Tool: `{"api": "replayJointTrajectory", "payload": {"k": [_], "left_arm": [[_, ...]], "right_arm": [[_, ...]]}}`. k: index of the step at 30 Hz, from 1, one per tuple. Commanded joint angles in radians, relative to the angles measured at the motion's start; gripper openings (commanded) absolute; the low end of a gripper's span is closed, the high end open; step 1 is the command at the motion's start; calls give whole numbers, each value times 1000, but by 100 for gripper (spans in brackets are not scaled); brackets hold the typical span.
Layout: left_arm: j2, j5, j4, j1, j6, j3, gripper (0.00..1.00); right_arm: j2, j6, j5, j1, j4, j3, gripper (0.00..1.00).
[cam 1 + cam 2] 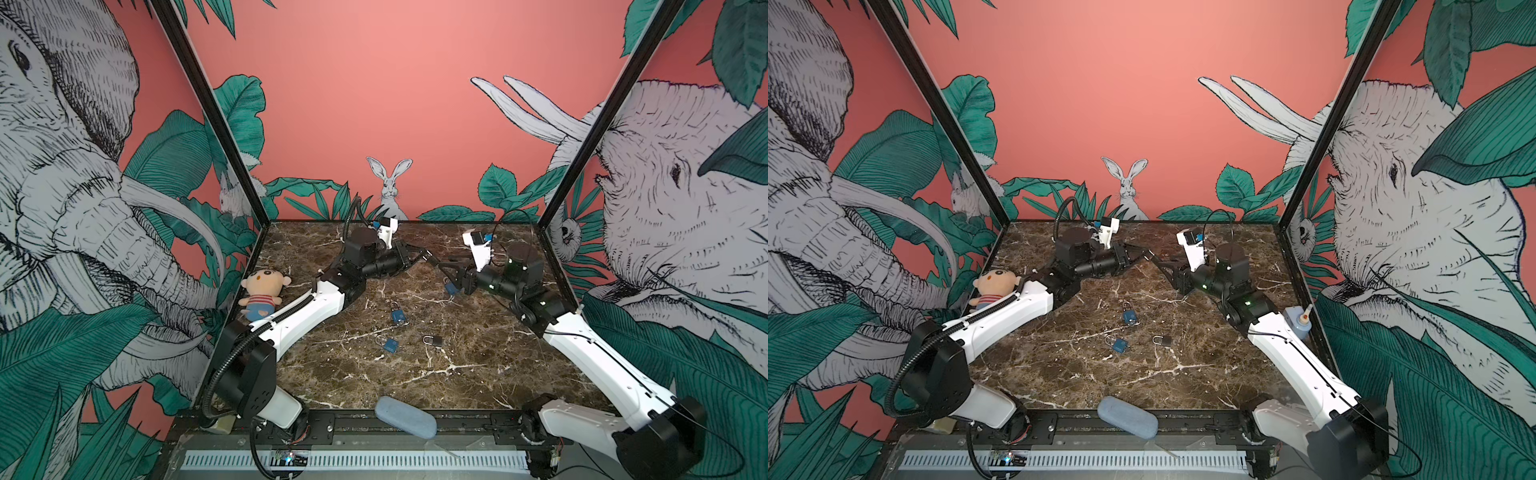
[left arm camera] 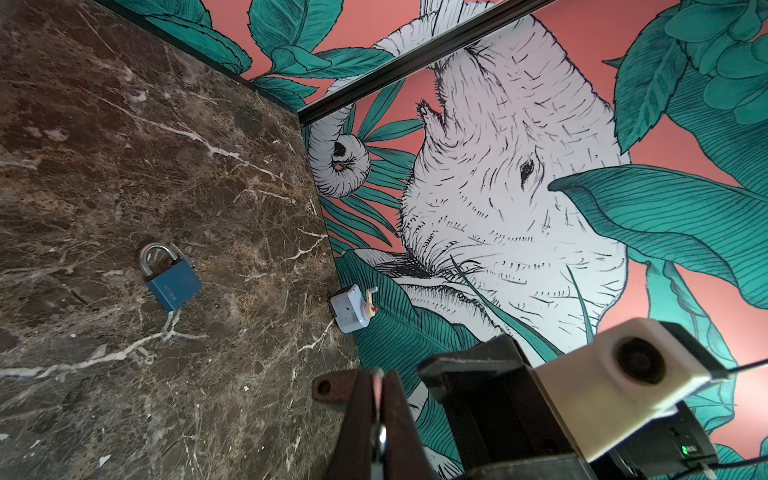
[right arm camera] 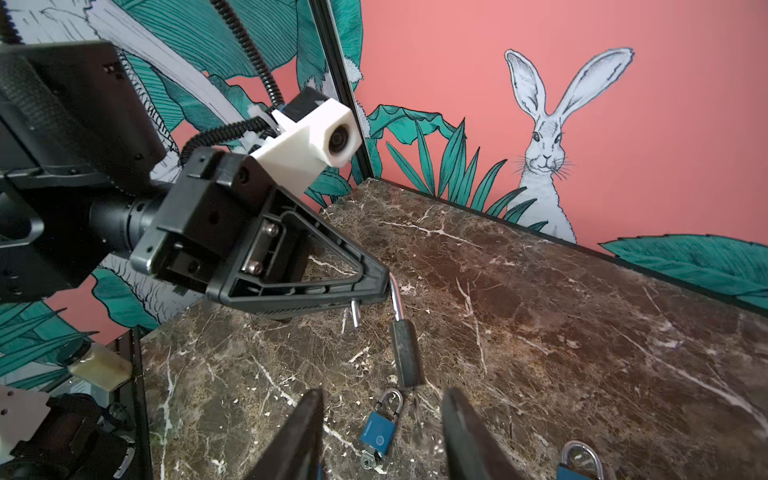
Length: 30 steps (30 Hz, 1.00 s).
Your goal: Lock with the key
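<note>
Padlocks mid-table, two arms meeting behind them.

On the table (image 1: 478, 374), the left gripper (image 1: 423, 253) and right gripper (image 1: 437, 264) are close together toward the back, near the middle (hard to say from here whether they touch). A hanging padlock (image 3: 407, 357) dangles below the left gripper, over the tabletop. A lone padlock (image 1: 451, 287) lies just beside the right gripper, on its front side. Further forward lie three more: the far padlock (image 1: 398, 312), then the left padlock (image 1: 388, 344) and right padlock (image 1: 433, 340) side by side before it. A doll (image 1: 262, 291) sits at the left edge, behind the left arm; a bottle (image 1: 1298, 320) stands by the right wall; a pouch (image 1: 405, 415) lies on the front rail.
</note>
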Motion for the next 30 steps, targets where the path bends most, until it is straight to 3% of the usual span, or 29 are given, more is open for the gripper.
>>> {"api": "replayJointTrajectory", "payload": {"k": [1, 7, 14, 25, 30], "left_arm": [[-42, 23, 40, -2, -5, 24, 0], [-54, 23, 35, -1, -3, 28, 0], [-55, 27, 34, -1, -1, 27, 0], [-54, 33, 49, -1, -10, 28, 0], [-57, 34, 54, 0, -14, 26, 0]], "right_arm": [[39, -45, 29, -3, -19, 33, 51], [117, -55, 7, -3, 9, 70, 52], [157, -47, -28, -2, 33, 98, 40], [183, -32, -43, 12, 55, 104, 34], [187, -25, -45, 13, 61, 110, 15]]}}
